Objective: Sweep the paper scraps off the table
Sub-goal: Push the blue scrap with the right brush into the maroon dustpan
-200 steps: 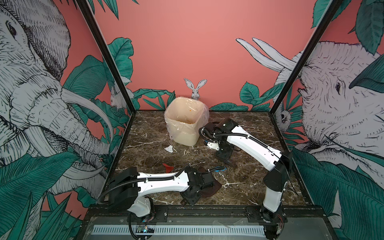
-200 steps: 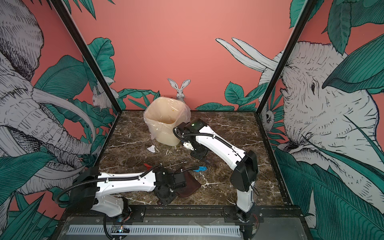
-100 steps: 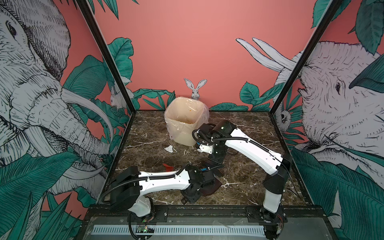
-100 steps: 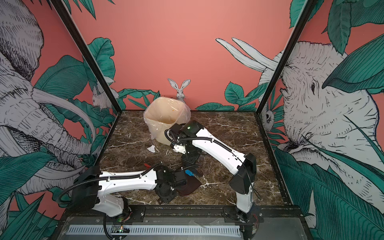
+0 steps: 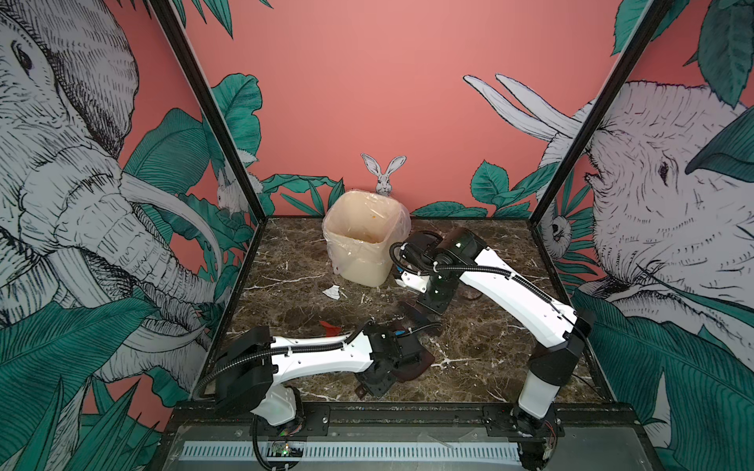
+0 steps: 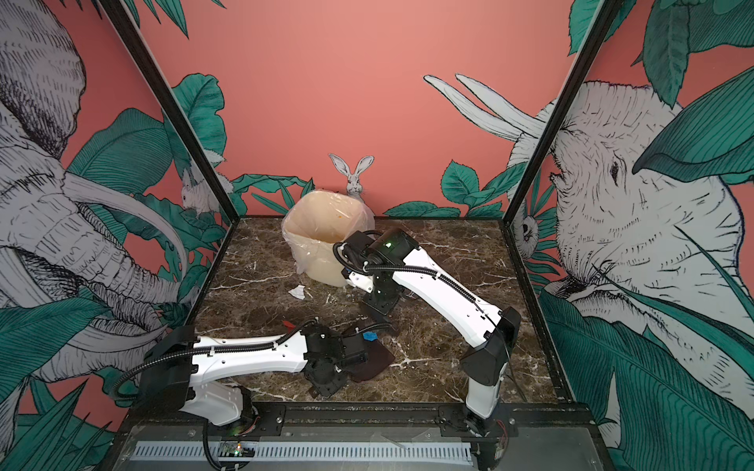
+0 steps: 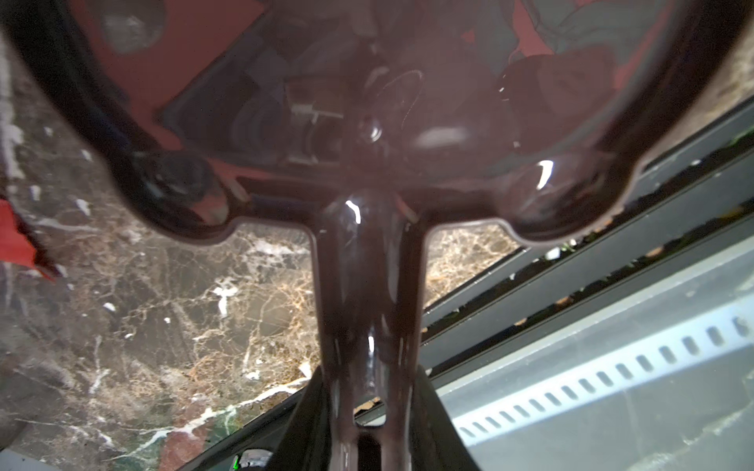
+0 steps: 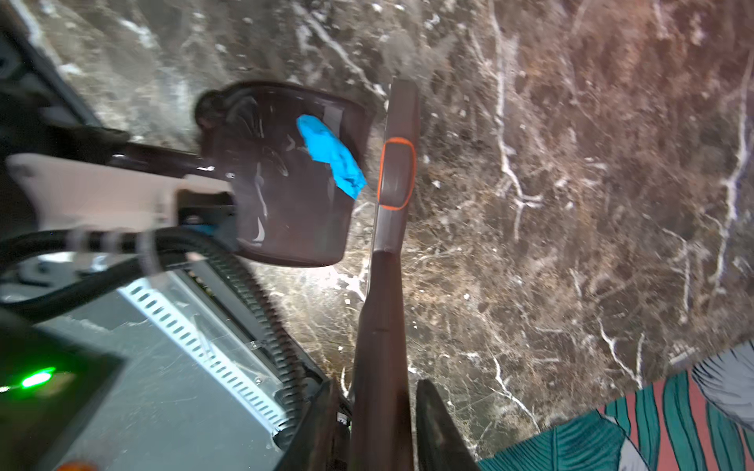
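"While both arms are down low, what am I looking at on that dark brown, white-veined marble table (image 5: 489, 367)?"

"Cream plastic bin with a clear liner (image 5: 361, 248) at the back. Nearer us is the left arm (image 5: 318, 359). The left jaws are pinched narrow on the handle of a glossy dark brown plastic dustpan (image 6: 373, 361), lying flat. The right arm (image 5: 510, 285) reaches over the middle, and the right jaws are clamped narrow on a dark brown hand brush with an orange ring (image 8: 398, 171)."

"And the paper scraps (image 6: 296, 292)?"

"A crumpled blue scrap (image 8: 330, 159) sits inside the pan, just past its lip, and the brush head runs lengthwise along that lip. A red scrap (image 5: 329, 326) lies on the table just beyond the left forearm. A white scrap (image 5: 332, 291) lies near the bin's foot."

"Next?"

"Both loose ones lie left of the brush head, off to the side of the pan's mouth. I'd guess the right arm carries the brush over to them."
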You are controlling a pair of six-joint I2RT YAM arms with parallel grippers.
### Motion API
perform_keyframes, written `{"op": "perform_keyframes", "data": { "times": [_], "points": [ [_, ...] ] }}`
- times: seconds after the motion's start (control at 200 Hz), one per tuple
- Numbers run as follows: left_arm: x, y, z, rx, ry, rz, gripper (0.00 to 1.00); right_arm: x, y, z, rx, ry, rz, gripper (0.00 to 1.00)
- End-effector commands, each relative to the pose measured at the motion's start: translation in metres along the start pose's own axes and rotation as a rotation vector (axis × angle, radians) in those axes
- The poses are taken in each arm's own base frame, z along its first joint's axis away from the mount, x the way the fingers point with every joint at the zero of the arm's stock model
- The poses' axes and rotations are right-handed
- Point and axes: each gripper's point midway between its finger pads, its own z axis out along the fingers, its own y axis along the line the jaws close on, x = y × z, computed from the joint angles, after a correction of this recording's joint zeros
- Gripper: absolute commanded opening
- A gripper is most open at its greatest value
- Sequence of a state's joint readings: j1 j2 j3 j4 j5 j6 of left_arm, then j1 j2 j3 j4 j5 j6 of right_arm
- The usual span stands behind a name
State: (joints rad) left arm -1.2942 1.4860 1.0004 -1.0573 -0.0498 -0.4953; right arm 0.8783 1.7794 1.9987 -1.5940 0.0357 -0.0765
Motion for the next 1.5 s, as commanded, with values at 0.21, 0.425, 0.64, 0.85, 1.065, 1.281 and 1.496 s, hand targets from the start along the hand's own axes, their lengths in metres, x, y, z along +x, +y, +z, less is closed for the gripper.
{"op": "perform_keyframes", "data": {
  "times": [0.21,0.425,0.64,0.85,1.065,1.281,1.496],
  "points": [
    [-0.008,0.014,-0.020,-0.047,-0.089,-0.005,0.00,0.030,-0.049,-0.026,0.143,-0.064,0.129,0.00],
    [-0.015,0.007,-0.015,-0.033,-0.082,0.002,0.00,0.018,-0.062,0.006,0.199,0.014,0.099,0.00],
    [-0.003,0.008,-0.007,-0.039,-0.010,0.000,0.00,0.001,-0.067,0.022,0.207,0.035,0.068,0.00],
    [-0.004,0.008,-0.005,-0.040,0.002,0.008,0.00,0.002,-0.061,0.038,0.199,0.122,0.030,0.00],
    [-0.007,0.006,-0.003,-0.046,0.032,0.036,0.00,0.007,-0.031,0.038,0.126,0.132,0.013,0.00],
    [-0.010,0.008,-0.004,-0.043,0.027,0.033,0.00,0.010,-0.005,0.034,0.029,0.116,0.015,0.00],
    [-0.009,0.009,-0.001,-0.037,0.033,0.029,0.00,-0.006,0.035,-0.004,-0.165,-0.061,0.025,0.00]
  ]
}}
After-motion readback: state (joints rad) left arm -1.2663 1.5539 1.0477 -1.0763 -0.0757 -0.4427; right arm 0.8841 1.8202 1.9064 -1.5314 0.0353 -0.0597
